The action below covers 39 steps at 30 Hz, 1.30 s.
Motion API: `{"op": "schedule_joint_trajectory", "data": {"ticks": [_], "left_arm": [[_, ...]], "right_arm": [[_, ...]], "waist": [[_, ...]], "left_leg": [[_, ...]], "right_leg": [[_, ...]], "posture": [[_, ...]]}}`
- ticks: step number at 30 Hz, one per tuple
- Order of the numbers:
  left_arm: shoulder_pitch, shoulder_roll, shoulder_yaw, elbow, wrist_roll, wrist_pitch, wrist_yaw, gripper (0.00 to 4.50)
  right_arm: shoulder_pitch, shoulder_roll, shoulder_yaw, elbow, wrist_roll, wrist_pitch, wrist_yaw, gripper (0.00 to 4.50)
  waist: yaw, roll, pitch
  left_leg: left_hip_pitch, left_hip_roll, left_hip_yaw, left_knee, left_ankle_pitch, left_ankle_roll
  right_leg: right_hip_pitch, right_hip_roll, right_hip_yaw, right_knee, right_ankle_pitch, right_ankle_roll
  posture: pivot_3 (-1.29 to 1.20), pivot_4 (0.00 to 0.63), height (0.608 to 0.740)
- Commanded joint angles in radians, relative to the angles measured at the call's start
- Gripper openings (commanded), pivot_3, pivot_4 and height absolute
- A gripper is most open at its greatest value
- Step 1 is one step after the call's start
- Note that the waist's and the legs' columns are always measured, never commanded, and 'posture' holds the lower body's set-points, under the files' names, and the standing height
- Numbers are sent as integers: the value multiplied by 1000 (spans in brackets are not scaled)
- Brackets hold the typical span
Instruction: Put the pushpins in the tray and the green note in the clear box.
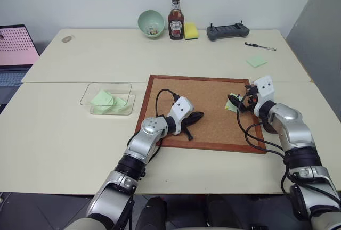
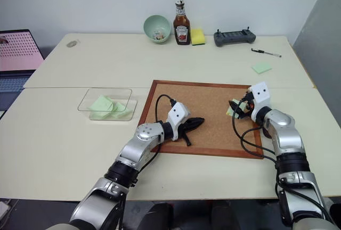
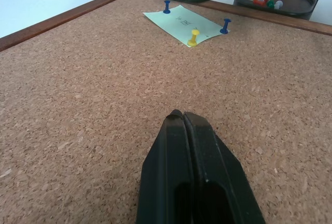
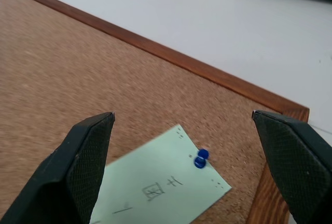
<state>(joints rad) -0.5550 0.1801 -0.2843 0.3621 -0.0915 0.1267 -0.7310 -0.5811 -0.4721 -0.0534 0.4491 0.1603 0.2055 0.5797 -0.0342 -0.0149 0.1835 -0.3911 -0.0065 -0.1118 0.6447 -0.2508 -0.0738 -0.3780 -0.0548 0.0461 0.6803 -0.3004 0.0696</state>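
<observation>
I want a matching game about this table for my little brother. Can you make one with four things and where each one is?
Things:
1. green note
2. left gripper
3. ketchup bottle
4. clear box

Places or states:
A. at the back of the table, beside the pale green bowl
B. shut, over the middle of the cork board
C. pinned to the cork board with pushpins
D. on the table beside the cork board, with green papers inside

Pairs: 1-C, 2-B, 3-A, 4-D
</observation>
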Motion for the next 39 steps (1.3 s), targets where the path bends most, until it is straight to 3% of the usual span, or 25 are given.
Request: {"op": "schedule_joint_trajectory", "data": {"ticks": [1, 24, 39], "left_arm": [[21, -4, -2, -9, 12, 13, 1, 16], [29, -6, 4, -22, 13, 31, -6, 0], [21, -2, -1, 11, 29, 49, -5, 0]], "right_arm": [[-45, 2, -12, 68, -16, -65, -7, 4500], [-41, -3, -39, 126, -6, -103, 0, 84], [5, 32, -96, 1, 76, -40, -2, 9]], "waist": [[0, 0, 0], [-1, 0, 0], [0, 1, 0]], "left_leg": [[0, 0, 0, 0, 0, 0], [0, 0, 0, 0, 0, 0], [0, 0, 0, 0, 0, 0]], "right_leg": [[0, 0, 0, 0, 0, 0], [0, 0, 0, 0, 0, 0], [0, 0, 0, 0, 0, 0]], "posture": [[0, 150, 740], [0, 150, 740], [0, 150, 740]]}}
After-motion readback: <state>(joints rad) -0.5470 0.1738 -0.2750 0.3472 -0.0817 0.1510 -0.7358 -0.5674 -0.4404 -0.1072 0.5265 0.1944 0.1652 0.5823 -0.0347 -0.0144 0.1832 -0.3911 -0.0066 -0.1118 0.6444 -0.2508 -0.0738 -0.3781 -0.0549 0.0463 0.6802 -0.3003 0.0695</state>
